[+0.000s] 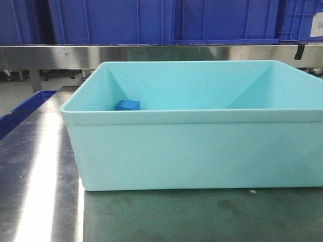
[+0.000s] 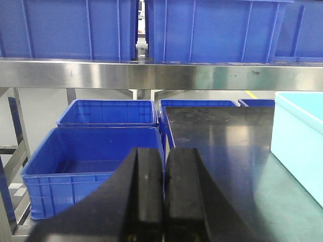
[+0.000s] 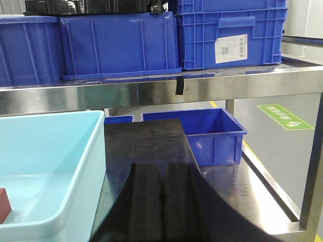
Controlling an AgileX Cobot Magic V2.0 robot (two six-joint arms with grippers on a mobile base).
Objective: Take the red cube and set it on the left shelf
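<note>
The red cube [image 3: 4,205] sits on the floor of the pale turquoise tub [image 3: 50,146], at 9 o'clock from the right gripper [image 3: 162,174], whose jaws are pressed together on nothing. A small blue block [image 1: 127,105] lies in the tub's far-left corner. The left gripper [image 2: 163,166] is likewise closed and empty. At its 12 o'clock runs the left shelf [image 2: 151,75], bearing blue crates [image 2: 65,30].

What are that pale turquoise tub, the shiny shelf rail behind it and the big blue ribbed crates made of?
The pale turquoise tub looks like moulded plastic: smooth, matte, rounded rim. The shiny shelf rail seems stainless steel: brushed, with blurred reflections. The big blue ribbed crates look like rigid plastic, with moulded ribs.
</note>
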